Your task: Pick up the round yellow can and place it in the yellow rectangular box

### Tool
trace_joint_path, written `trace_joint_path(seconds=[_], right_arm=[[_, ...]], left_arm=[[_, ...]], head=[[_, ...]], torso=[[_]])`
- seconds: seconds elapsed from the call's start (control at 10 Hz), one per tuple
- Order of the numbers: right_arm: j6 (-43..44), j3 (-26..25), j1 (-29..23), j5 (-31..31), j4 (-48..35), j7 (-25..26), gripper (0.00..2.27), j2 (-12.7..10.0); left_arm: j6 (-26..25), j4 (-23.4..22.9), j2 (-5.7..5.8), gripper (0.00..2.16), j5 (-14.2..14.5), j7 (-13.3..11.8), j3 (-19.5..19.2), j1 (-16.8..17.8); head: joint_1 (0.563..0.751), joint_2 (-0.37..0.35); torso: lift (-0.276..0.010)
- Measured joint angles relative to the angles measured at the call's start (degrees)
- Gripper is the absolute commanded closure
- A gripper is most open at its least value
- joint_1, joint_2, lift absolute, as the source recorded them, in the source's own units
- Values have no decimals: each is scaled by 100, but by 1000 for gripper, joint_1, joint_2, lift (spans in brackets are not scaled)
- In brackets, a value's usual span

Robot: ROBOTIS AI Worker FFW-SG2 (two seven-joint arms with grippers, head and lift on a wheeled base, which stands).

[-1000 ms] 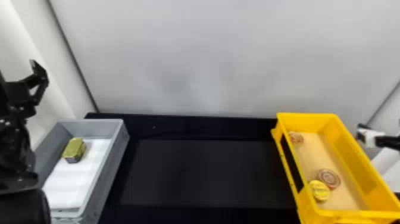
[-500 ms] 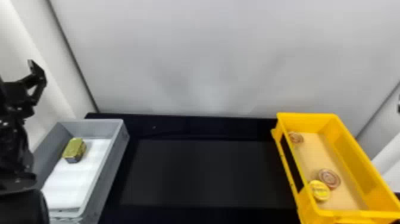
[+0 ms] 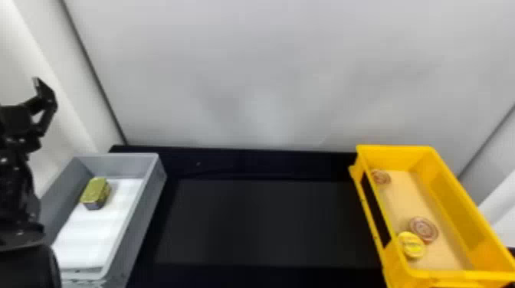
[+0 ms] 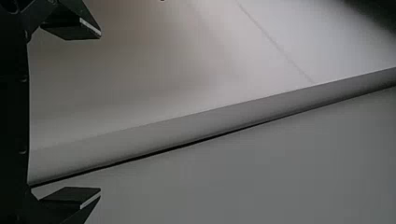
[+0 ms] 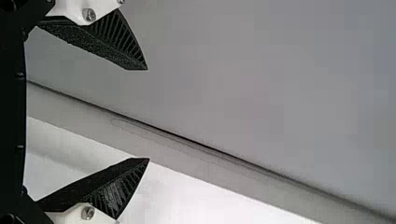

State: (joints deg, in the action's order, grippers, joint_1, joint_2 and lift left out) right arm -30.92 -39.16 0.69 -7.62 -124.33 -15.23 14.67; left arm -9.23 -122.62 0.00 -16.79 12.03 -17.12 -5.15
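The round yellow can [image 3: 412, 245] lies inside the yellow rectangular box [image 3: 468, 214], near its front left corner, touching a round reddish can [image 3: 423, 229]. Over the left side, beyond the grey box, my left gripper [image 3: 42, 111] is raised; in the left wrist view the left gripper [image 4: 100, 113] is open with nothing between its fingers. In the right wrist view my right gripper [image 5: 148, 114] stands open and empty against the pale wall, away from the cans.
A grey box [image 3: 143, 214] on the left holds a gold-green rectangular tin [image 3: 95, 192]. Another reddish round can [image 3: 381, 177] lies at the yellow box's back end. A black table [image 3: 260, 222] spans between both boxes, with pale walls behind.
The right gripper has moved out of the head view past its right edge. The left arm, the cans and both boxes look unchanged.
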Motion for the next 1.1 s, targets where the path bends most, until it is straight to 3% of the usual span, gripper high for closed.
trace_joint_path(seconds=[0.2,0.4,0.8,1.1], right_arm=[[572,-155,-158,1020,2,569,98,73],[800,-189,-206,1681,-62,775,96,171],[866,-197,-208,2530,-154,741,96,328],[914,-194,-262,2800,-188,750,90,335]], left_arm=[[3,-18,0,96,5,2,-29,-12],[9,-32,0,96,9,2,-45,-22],[9,-34,0,98,9,9,-47,-27],[14,-37,0,96,9,10,-54,-31]], head=[[694,14],[694,14],[694,14],[694,14]], torso=[[-60],[-60],[-60],[-60]])
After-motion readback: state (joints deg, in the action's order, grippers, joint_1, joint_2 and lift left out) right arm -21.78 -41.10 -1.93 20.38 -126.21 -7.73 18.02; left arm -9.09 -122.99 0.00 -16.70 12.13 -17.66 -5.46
